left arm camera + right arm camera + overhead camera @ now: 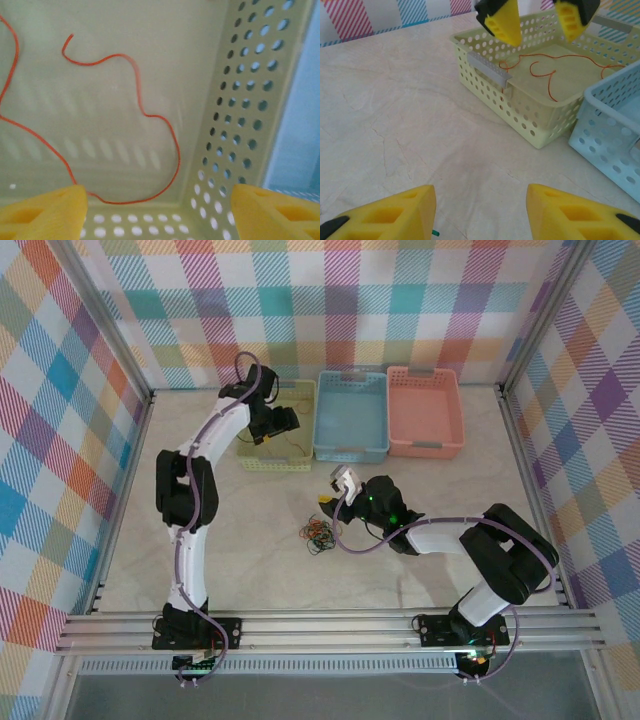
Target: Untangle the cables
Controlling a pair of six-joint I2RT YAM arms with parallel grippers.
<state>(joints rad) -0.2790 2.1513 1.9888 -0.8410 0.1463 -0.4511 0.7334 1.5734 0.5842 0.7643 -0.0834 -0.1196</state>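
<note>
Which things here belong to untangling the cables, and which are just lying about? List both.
Job in hand:
tangled cable bundle on the table
red-orange cable lying loose in the yellow basket

Lying about for now:
blue basket
pink basket
Both are probably meant for later cables.

Just beside right gripper [327, 502], toward the arm bases: cables [320, 533], tangled in a small heap on table [250, 540]. Under left gripper [285, 423]: yellow basket [270, 465]. Right of it, side by side: blue basket [350, 453], then pink basket [427, 447].
</note>
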